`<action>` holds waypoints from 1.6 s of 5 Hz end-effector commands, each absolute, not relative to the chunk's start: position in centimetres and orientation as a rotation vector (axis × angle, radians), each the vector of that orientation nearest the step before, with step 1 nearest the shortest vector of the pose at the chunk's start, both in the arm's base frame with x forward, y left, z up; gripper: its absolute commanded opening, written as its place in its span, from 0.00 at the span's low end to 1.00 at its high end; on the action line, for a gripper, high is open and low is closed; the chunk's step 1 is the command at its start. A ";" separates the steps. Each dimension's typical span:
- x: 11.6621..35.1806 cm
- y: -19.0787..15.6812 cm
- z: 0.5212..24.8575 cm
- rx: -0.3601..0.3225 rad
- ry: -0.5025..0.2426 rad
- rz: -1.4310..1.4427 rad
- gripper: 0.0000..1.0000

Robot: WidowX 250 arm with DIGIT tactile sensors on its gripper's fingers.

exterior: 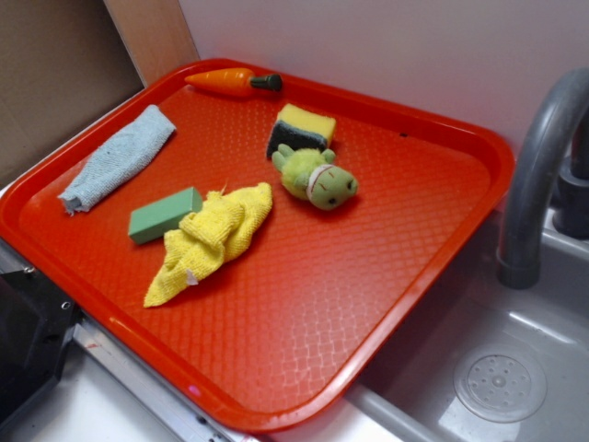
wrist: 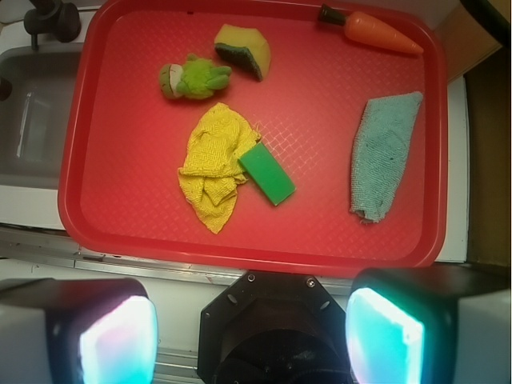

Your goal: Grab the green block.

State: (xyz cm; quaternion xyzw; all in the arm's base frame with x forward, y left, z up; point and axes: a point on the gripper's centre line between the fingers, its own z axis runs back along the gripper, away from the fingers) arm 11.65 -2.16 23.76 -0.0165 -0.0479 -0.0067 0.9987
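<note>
The green block (exterior: 165, 214) is a small matte green brick lying flat on the red tray (exterior: 386, 276), its right end touching a crumpled yellow cloth (exterior: 212, 238). In the wrist view the green block (wrist: 267, 176) lies mid-tray beside the yellow cloth (wrist: 211, 166). My gripper (wrist: 251, 340) shows only in the wrist view, high above the tray's near edge, well away from the block. Its two glowing pads (wrist: 118, 342) stand wide apart with nothing between them. The gripper is out of the exterior view.
On the tray: a lime plush toy (exterior: 316, 178), a yellow sponge with a dark layer (exterior: 301, 129), a toy carrot (exterior: 230, 80) at the far edge, a grey-blue towel (exterior: 120, 157) at the left. A grey sink (exterior: 497, 368) with a faucet (exterior: 538, 157) lies right.
</note>
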 end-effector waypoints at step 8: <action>18.4 0.6 12.1 -0.033 0.011 -0.523 1.00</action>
